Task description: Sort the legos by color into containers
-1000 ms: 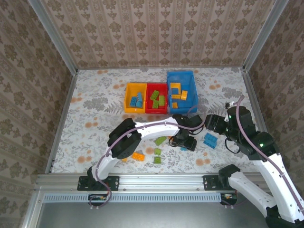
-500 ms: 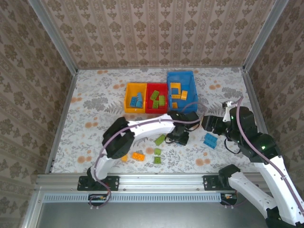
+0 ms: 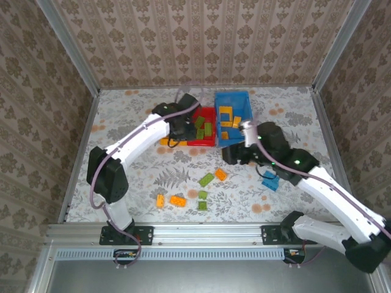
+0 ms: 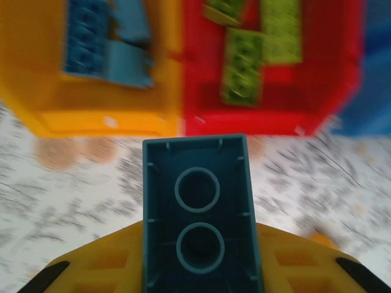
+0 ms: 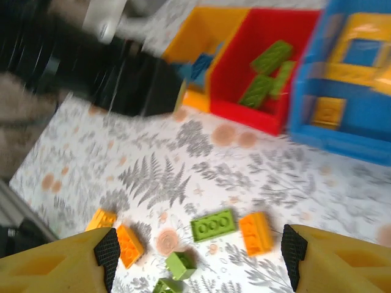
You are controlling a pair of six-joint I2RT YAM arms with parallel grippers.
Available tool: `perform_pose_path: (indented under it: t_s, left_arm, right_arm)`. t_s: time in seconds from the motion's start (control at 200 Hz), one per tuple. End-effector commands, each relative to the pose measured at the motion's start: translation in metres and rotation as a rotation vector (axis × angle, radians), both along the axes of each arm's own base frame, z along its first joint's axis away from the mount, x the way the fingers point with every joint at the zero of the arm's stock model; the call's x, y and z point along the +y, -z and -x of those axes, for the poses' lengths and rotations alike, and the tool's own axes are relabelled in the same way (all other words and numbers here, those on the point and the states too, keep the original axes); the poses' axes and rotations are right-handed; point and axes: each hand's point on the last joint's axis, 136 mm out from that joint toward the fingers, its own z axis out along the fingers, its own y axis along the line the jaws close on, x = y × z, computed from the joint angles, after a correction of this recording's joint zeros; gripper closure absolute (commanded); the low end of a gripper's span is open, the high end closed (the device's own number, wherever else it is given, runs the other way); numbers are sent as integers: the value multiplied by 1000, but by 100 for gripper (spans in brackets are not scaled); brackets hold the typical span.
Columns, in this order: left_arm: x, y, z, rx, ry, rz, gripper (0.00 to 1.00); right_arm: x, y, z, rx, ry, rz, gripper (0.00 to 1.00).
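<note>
Closest to me, by the near edge of the flower-patterned table [image 3: 122,152], lie the loose plastic studded bricks. A pair of orange bricks [image 3: 178,200] sits left of centre, and two small green bricks [image 3: 202,195] lie one behind the other just to their right. A little farther in, a flat green brick [image 3: 206,179] lies with a single orange brick [image 3: 220,174] just beside its right end. A lone blue brick [image 3: 269,180] lies toward the right, beside my right arm.

My right gripper [image 5: 198,256] hangs over the middle of the table, just in front of the bins. Its fingers are spread wide with nothing between them.

Farther in, my left gripper [image 3: 178,129] is pinched narrow on a blue two-stud brick [image 4: 198,213], whose hollow underside faces the wrist camera. From above, that gripper sits over the small yellow-orange plastic bin [image 4: 110,122], which has blue bricks [image 4: 91,36] inside. The small red plastic bin [image 4: 305,116] touches its right side and holds green bricks [image 4: 244,73]. The larger blue plastic bin [image 3: 244,101] stands against the red one's right side and holds yellow bricks [image 3: 225,112]. All three bins sit toward the middle of the far edge.
</note>
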Motion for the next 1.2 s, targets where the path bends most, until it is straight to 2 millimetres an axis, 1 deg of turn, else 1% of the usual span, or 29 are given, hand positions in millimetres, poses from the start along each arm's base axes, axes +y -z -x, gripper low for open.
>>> perform_pose_path:
  t_s: [0.0, 0.14, 0.215, 0.265, 0.29, 0.315, 0.32, 0.33, 0.365, 0.42, 0.475, 0.48, 0.49, 0.52, 0.58, 0.695, 0.745, 0.795, 0.86, 0.95, 0.995, 1.03, 1.035, 1.045, 1.06, 1.09, 1.1, 1.115, 1.195]
  left_arm:
    - [24, 6, -38, -24, 13, -84, 68]
    - [44, 21, -90, -32, -45, -117, 69]
    - [47, 30, -112, -33, -61, -122, 71]
    - [49, 37, -123, -27, -70, -135, 71]
    - [49, 44, -126, -17, -68, -147, 71]
    - [47, 46, -130, -16, -68, -151, 71]
    - [53, 47, -133, -12, -81, -152, 71]
    - [58, 49, -136, -9, -91, -154, 72]
    - [61, 53, -142, -6, -94, -156, 72]
    - [60, 59, -149, -1, -92, -153, 71]
    - [57, 64, -154, 3, -81, -152, 71]
    - [57, 64, -155, 1, -80, -152, 71]
    - [57, 65, -155, 4, -79, -153, 71]
    - [56, 68, -156, 9, -77, -154, 70]
    - [54, 71, -158, 16, -73, -152, 67]
    - [51, 75, -157, 29, -75, -140, 54]
    - [49, 74, -156, 29, -69, -133, 50]
    - [46, 71, -155, 22, -61, -130, 49]
    - [42, 64, -154, 12, -51, -123, 48]
    - [36, 48, -150, -12, -42, -102, 49]
    - [34, 39, -148, -26, -47, -87, 49]
    - [34, 32, -147, -35, -55, -73, 49]
    - [34, 31, -146, -38, -57, -71, 49]
    - [34, 29, -146, -40, -58, -67, 49]
    - [35, 25, -145, -45, -63, -60, 49]
    - [35, 19, -142, -55, -71, -50, 49]
    - [25, 16, -137, -61, -53, -45, 49]
    - [21, 12, -134, -67, -48, -39, 49]
    - [18, -7, -122, -99, -53, -18, 47]
  right_arm:
    - [36, -16, -16, -117, -81, -74, 26]
    - [61, -7, -41, -122, -95, -95, 24]
    - [70, -1, -50, -109, -105, -88, 24]
    - [74, 1, -55, -101, -106, -83, 24]
    - [75, 1, -58, -101, -104, -83, 24]
    - [76, 2, -60, -97, -101, -81, 24]
    - [76, 2, -60, -97, -101, -82, 24]
    - [77, 2, -61, -97, -100, -82, 24]
    - [78, 4, -63, -93, -96, -82, 24]
    - [78, 6, -66, -86, -92, -84, 24]
    - [78, 3, -68, -87, -88, -92, 24]
    - [79, 8, -69, -77, -87, -85, 24]
    - [80, 13, -70, -67, -87, -78, 24]
    - [80, 17, -72, -57, -84, -74, 24]
    - [80, 19, -74, -50, -80, -72, 23]
    - [78, 23, -77, -40, -73, -66, 23]
    - [77, 25, -78, -36, -69, -61, 23]
    - [75, 27, -78, -31, -68, -53, 23]
    - [71, 30, -77, -28, -65, -36, 23]
    - [60, 36, -75, -29, -45, 2, 23]
    - [52, 44, -73, -17, -23, 31, 23]
    - [45, 55, -72, 5, -6, 61, 23]
    - [45, 55, -72, 5, -6, 61, 23]
    - [42, 48, -69, -7, -2, 54, 23]
    - [40, 47, -68, -9, 2, 58, 23]
    - [35, 52, -65, 0, 9, 76, 24]
    - [33, 54, -63, 4, 11, 81, 24]
    - [31, 57, -62, 11, 17, 89, 24]
    - [15, 78, -51, 67, 57, 141, 24]
